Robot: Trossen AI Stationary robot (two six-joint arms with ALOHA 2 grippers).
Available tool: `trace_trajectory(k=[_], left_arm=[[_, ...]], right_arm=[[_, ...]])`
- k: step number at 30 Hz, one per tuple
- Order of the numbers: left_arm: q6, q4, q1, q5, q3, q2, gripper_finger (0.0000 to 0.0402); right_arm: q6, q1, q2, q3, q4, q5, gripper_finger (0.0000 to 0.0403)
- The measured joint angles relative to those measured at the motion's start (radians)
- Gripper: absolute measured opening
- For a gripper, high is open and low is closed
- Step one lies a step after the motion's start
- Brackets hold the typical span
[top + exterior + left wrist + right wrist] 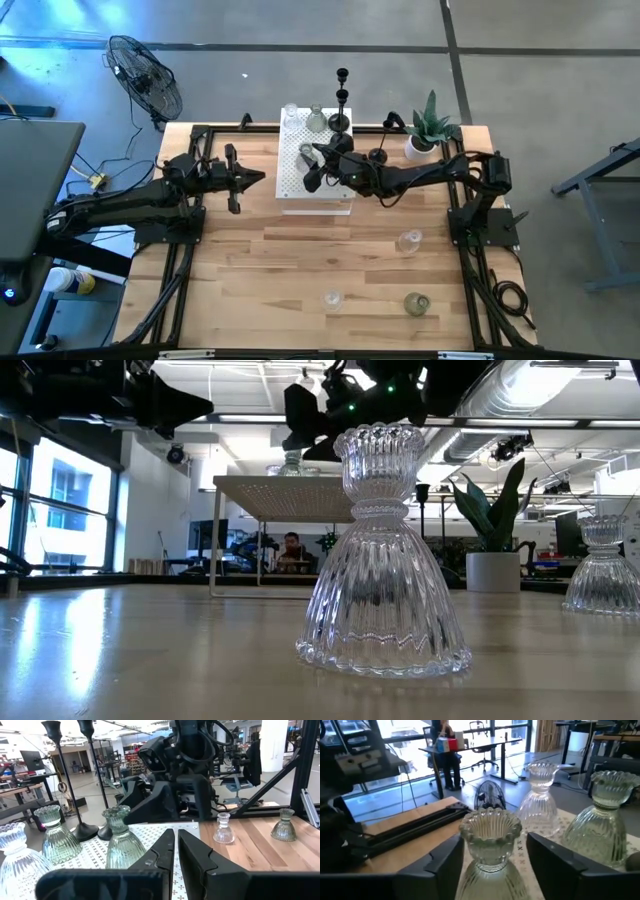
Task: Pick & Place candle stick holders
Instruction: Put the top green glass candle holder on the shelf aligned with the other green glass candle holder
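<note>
Right claw (492, 865): over the white box (318, 196), fingers spread either side of a greenish holder (490, 845); gaps show between pads and glass, so released, not grasping.
Greenish holder: upright on the box, between the right fingers.
Beyond the claw: a clear holder (540, 795) and a second green holder (602, 815), both upright on the box, just past the fingertips.
Black holders (341, 100): two thin-stemmed ones at the box's far edge, behind the claw.
Left claw (176, 855): clenched, holding nothing, hovering off the box's left side, well apart from the right claw.
Table (250, 270): three glass holders stand on the near half, well behind the right claw: one clear (408, 241), one clear (331, 299), one greenish (416, 303).
Plant (428, 128): at the far right corner, beside the right arm.
</note>
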Motion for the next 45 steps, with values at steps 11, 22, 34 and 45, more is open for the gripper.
trace_trajectory(k=[11, 22, 34, 45], left_arm=[[0.0, -0.012, 0.0, -0.001, 0.0, 0.0, 0.0021], [0.0, -0.021, 0.0, -0.004, 0.0, 0.0, 0.0021], [0.001, -0.029, 0.0, -0.003, 0.0, 0.0, 0.0021], [0.001, -0.029, 0.0, -0.003, 0.0, 0.0, 0.0021]], right_arm=[[-0.006, -0.026, 0.0, 0.0, -0.004, 0.042, 0.0146], [-0.021, -0.049, -0.002, 0.001, -0.036, 0.093, 0.0148], [-0.087, -0.001, -0.044, 0.0, -0.114, 0.16, 0.0219], [-0.032, 0.03, -0.106, 0.0, -0.299, -0.127, 0.0106]])
